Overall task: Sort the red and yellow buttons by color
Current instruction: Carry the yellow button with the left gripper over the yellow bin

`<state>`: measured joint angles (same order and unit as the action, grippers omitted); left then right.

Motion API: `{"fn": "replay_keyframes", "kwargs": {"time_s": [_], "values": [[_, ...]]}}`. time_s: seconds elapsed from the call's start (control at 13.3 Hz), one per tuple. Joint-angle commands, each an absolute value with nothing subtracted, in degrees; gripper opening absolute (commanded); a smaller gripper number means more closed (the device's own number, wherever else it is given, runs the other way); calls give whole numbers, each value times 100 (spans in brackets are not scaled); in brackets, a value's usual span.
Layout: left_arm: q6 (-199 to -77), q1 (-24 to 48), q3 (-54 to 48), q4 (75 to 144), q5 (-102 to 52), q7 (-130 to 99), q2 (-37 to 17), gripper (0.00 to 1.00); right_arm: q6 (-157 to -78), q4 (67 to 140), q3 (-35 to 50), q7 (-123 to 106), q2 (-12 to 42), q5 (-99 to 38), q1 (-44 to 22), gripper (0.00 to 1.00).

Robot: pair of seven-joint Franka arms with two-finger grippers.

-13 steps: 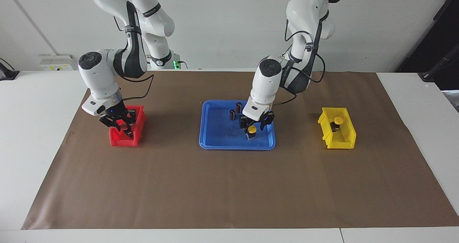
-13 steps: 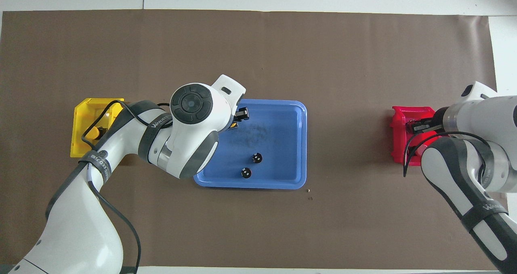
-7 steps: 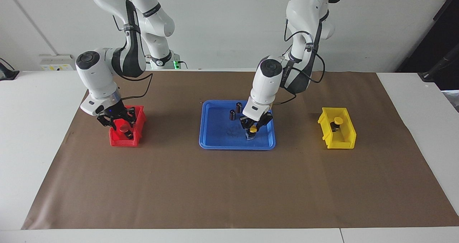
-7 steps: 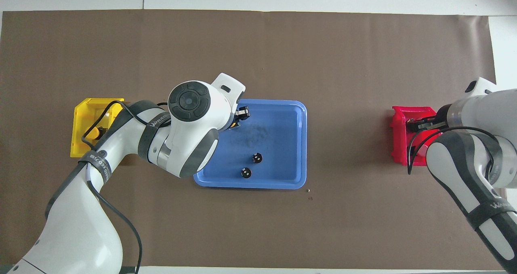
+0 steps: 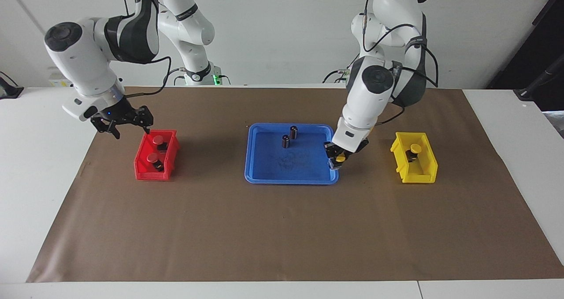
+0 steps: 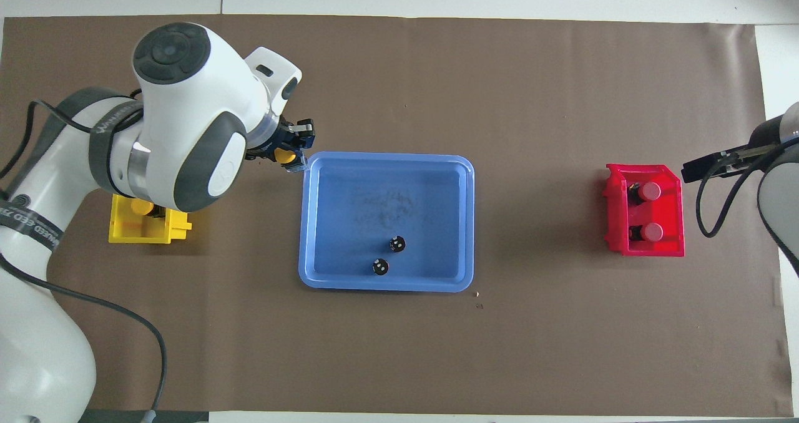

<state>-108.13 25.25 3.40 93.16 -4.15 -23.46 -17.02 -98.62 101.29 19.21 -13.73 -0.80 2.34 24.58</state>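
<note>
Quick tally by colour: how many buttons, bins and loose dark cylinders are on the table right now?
Red buttons: 2
Yellow buttons: 2
Dark cylinders: 2
Red bin: 1
Yellow bin: 1
Blue tray: 1
Total: 9

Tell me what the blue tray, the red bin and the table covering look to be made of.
Blue tray: probably molded plastic, smooth with a soft sheen, rolled rim, scuffed grey at its middle.
Red bin: likely rigid plastic, uniform glossy colour, thin straight walls.
Table covering: seems to be brown paper, matte, with faint creases and a slightly wavy cut edge.
</note>
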Motion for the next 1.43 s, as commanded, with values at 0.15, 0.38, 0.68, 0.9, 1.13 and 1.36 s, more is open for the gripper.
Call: {"fn": "replay_keyframes", "kwargs": {"time_s": [0.15, 0.38, 0.68, 0.9, 1.13, 1.36], "values": [[-10379, 1373, 325, 9018, 44, -469, -1670, 1, -8580, 9018, 1943, -1204, -35, 211, 2549, 100], [-10546, 687, 325, 9070, 35, -28, -1679, 2, -8438, 8974, 1934, -1195, -35, 290, 2566, 100], [-10687, 369, 334, 9245, 44, 535, -1653, 2, -8472, 8702, 1375, -1204, 35, 308, 2052, 100], [-10976, 387, 325, 9815, 44, 606, -1407, 3, -8438, 8666, 584, -1204, 79, 325, 1296, 100], [-11162, 431, 325, 10379, 44, 615, -1170, 4, -8429, 8736, -237, -1204, 26, 308, 563, 100], [-11293, 413, 325, 10616, 44, 720, -1064, 5, -8411, 8797, -255, -1204, 26, 281, 598, 100]]}}
